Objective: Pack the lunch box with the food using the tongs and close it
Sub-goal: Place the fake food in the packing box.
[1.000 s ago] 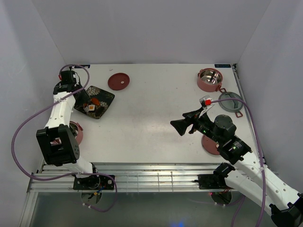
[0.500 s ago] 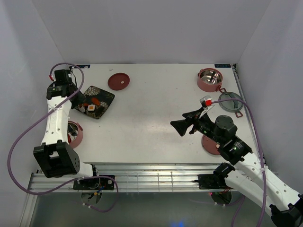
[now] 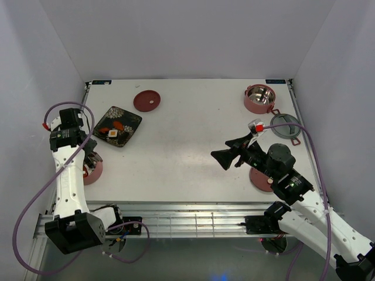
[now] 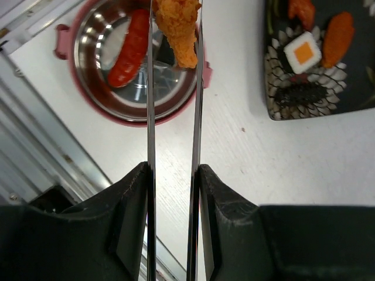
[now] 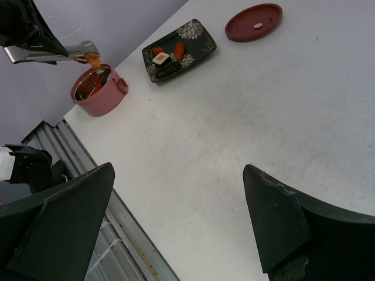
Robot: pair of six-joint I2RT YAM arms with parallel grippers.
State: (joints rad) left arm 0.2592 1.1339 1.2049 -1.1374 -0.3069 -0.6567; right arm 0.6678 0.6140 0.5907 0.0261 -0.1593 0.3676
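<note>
Tongs (image 4: 150,117) held in left gripper (image 4: 171,175), at near-left edge of table (image 3: 187,134). Fingers partway closed, one against the outside of each tong arm, squeezing the arms nearly parallel. Tong tips pinch an orange fried piece (image 4: 181,29), clear of the surface, over the far rim of the near tier (image 4: 75,70).

Near tier: dusty-red, steel inside, sits by the left edge of the table. One long red piece (image 4: 126,55) lies in it.

Near right: dark-red flat lid (image 3: 259,180) on the table, partly covered by the right arm.

Mid table: right gripper (image 3: 229,151) hangs above bare surface, fingers spread wide, nothing between them, pointing left.

Mid left, just beyond the near tier: dark floral plate (image 4: 351,88). On it a white sushi roll (image 4: 303,52) with orange centre, an orange piece (image 4: 338,38) beside it, a dark piece (image 4: 304,93) nearer the plate's edge.

Mid right: grey round lid (image 3: 286,127) near the right edge.

Far: second dark-red lid (image 3: 146,100) beyond the plate, flat on the table. Far tier (image 3: 258,108) in the far-right corner, uncovered, steel inside showing; contents cannot be told.
</note>
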